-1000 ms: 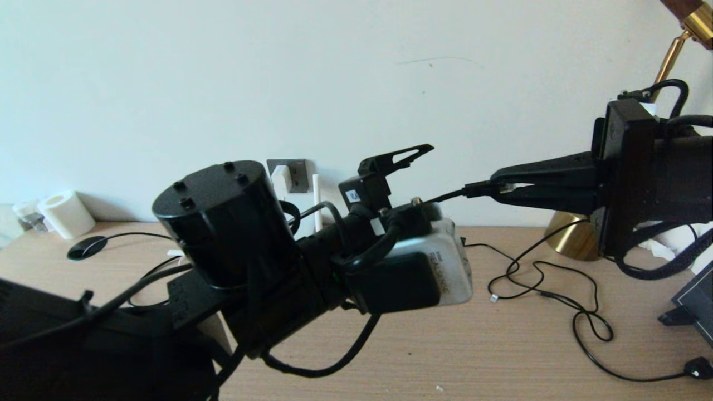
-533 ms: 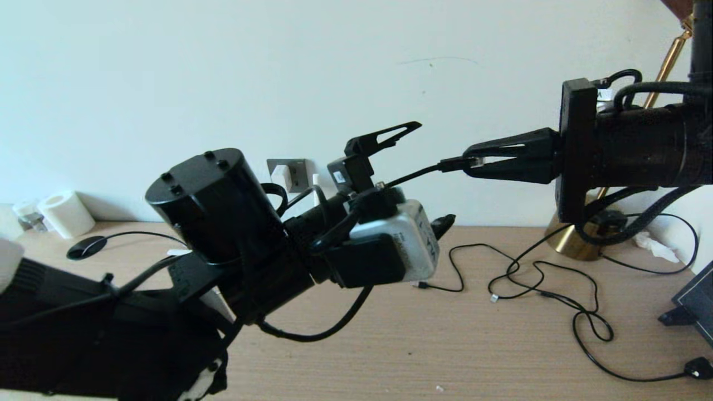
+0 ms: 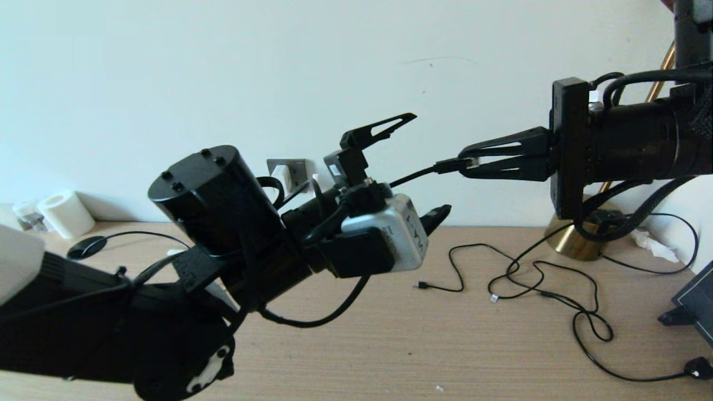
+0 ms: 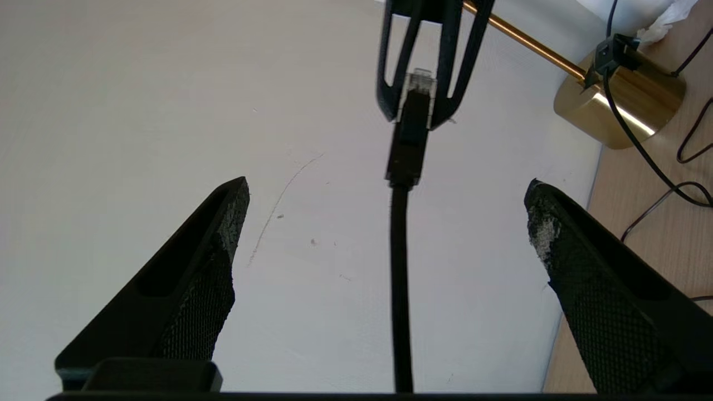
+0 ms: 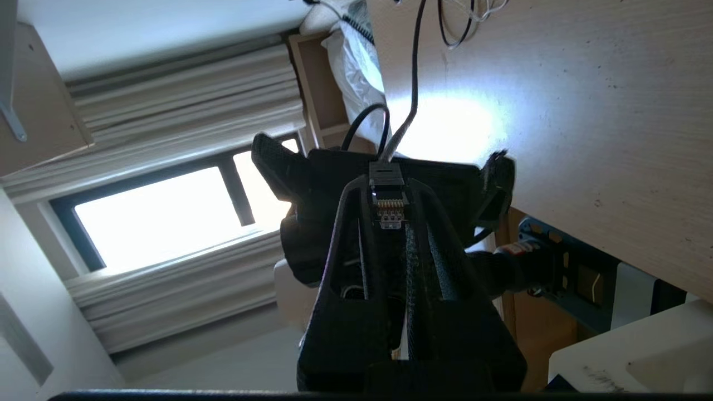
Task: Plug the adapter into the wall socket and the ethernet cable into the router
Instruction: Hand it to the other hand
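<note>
My right gripper (image 3: pixel 465 162) is shut on the clear-tipped plug of the ethernet cable (image 3: pixel 445 165), held in the air in front of the wall. The plug (image 5: pixel 388 206) shows pinched between its fingers. The black cable (image 4: pixel 400 278) runs from there between the wide-apart fingers (image 4: pixel 223 267) of my open left gripper (image 3: pixel 430 164), which touch nothing. Behind my left arm the white adapter (image 3: pixel 282 176) sits on the dark grey wall socket (image 3: pixel 299 169). Of the router only a white antenna (image 3: pixel 316 179) peeks out; its body is hidden.
A brass lamp base (image 3: pixel 576 240) stands at the back right of the wooden desk (image 3: pixel 445 345). Thin black cords (image 3: pixel 535 278) loop across the desk, one ending in a small USB plug (image 3: pixel 418 285). A white roll (image 3: pixel 66 213) and a black disc (image 3: pixel 86 248) lie far left.
My right gripper has carried the ethernet plug up and to the left. My left arm has risen and drawn leftward, its gripper staying open around the cable.
</note>
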Robot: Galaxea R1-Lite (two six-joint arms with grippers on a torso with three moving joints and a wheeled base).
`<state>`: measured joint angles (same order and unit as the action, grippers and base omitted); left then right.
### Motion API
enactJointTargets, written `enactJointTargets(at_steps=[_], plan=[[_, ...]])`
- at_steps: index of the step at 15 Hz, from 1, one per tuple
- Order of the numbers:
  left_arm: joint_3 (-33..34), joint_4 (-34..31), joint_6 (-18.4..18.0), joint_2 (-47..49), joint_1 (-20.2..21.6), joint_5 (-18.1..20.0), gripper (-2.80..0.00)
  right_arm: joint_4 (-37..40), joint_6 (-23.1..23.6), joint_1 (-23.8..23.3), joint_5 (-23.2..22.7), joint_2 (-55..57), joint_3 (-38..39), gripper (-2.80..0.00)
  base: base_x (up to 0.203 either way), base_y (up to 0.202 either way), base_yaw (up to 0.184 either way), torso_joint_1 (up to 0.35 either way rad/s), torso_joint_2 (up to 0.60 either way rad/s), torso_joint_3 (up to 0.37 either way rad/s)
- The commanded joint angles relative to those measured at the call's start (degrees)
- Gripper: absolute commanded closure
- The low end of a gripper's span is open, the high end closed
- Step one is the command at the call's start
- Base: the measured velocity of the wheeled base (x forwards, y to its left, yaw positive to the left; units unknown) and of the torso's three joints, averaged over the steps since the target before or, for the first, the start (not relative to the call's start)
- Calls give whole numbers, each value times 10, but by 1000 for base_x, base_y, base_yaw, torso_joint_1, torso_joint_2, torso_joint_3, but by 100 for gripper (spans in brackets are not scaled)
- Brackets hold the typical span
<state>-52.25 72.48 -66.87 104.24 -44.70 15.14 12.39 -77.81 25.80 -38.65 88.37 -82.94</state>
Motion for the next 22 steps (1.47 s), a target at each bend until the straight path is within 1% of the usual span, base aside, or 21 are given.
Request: enactJointTargets(at_steps=[1,2,4,21,22], plan=[[0,4,-4,2,1,1,-280,1,-4,0,-10,7,-6,0,0,0,0,0,0,0],[0,4,-4,1,1,1,-280,1,-4,0,-12,9,-6,0,0,0,0,0,0,0],[-1,4,-18,-5,1,1,-280,1,-4,0,-12,9,-6,0,0,0,0,0,0,0],[7,4,-21,-1,-8,2,-280,11,-2,1,-20,8,-2,0,0,0,0,0,0,0],[7,4,-20,-1,-12,1,0,11,-2,1,-20,8,-1,0,0,0,0,0,0,0]])
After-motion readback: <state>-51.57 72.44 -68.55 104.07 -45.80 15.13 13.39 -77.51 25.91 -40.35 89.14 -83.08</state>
